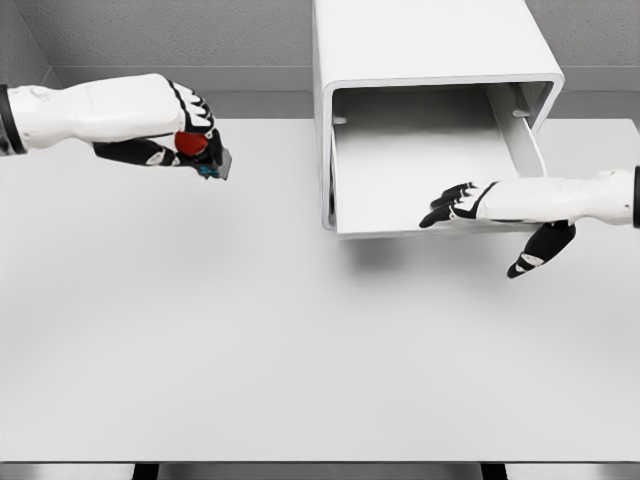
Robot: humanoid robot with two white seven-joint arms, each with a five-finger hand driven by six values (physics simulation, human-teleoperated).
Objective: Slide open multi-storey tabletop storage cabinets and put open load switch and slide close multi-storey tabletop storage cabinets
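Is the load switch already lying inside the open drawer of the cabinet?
No: the load switch is gripped in the left hand, out over the table to the left of the cabinet, and the drawer holds nothing.

Honestly couldn't read any text anywhere. No labels, brands or numbers showed on the cabinet (430, 50), and the load switch (205, 155) in the left hand (150, 120) looked blank too.
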